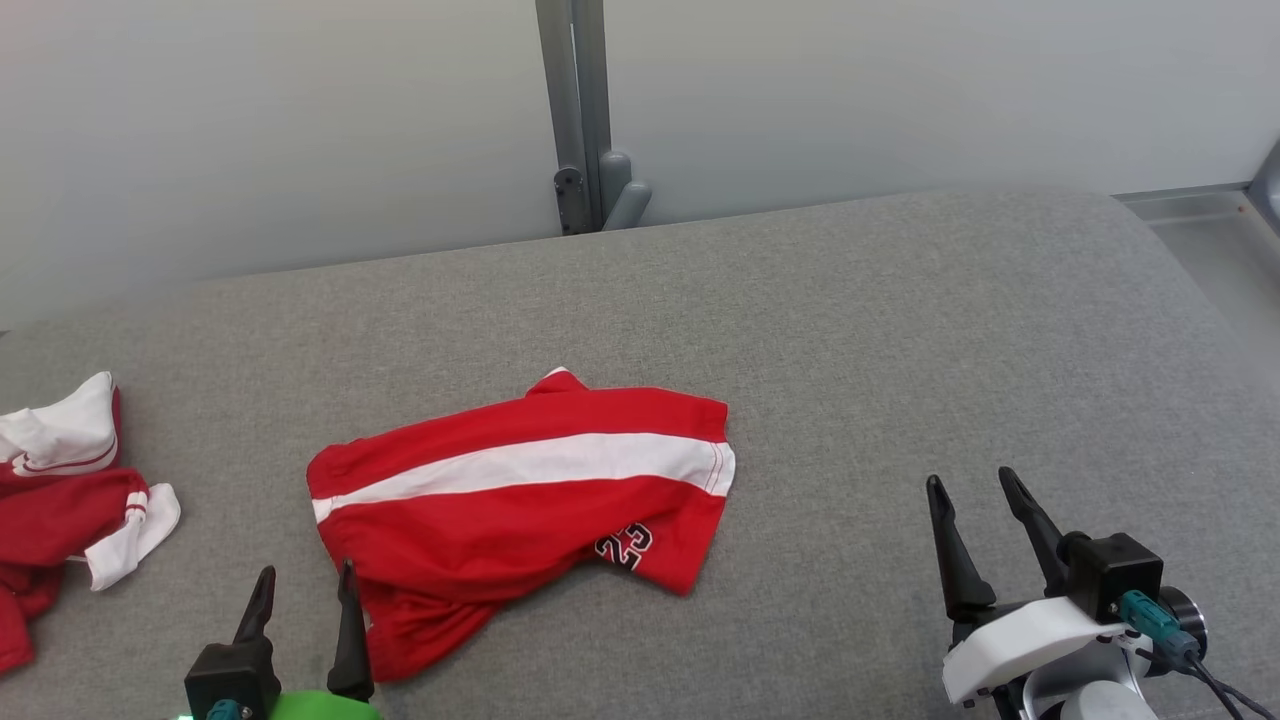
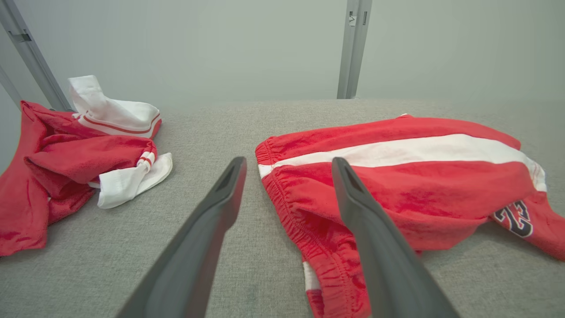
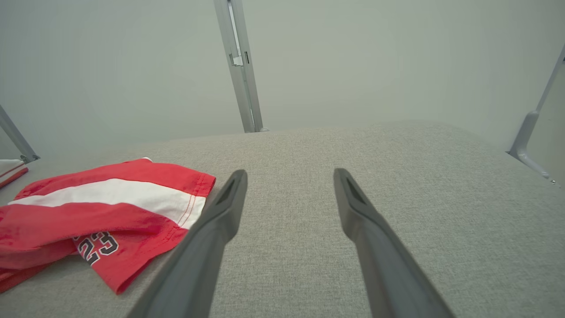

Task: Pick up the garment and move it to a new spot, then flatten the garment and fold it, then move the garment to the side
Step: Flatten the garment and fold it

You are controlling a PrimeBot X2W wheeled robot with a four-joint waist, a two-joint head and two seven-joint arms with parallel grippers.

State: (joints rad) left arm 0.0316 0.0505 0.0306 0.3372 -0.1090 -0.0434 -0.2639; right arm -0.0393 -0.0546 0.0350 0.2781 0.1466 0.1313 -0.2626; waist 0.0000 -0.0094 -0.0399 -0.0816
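Note:
The garment point(image 1: 520, 500) is a pair of red shorts with a white side stripe and a dark "23", lying loosely folded on the grey surface; it also appears in the left wrist view point(image 2: 397, 185) and the right wrist view point(image 3: 101, 212). My left gripper point(image 1: 305, 582) stands open at the garment's near-left waistband corner, with nothing between its fingers point(image 2: 287, 163). Off to the right, my right gripper point(image 1: 972, 482) is open over bare fabric, apart from the garment point(image 3: 289, 174).
A heap of red and white clothes point(image 1: 60, 500) lies at the left edge of the grey padded surface point(image 1: 900, 350). A pale wall with a metal post point(image 1: 580, 110) stands behind. The surface's right edge drops off beside a metal rail point(image 1: 1200, 200).

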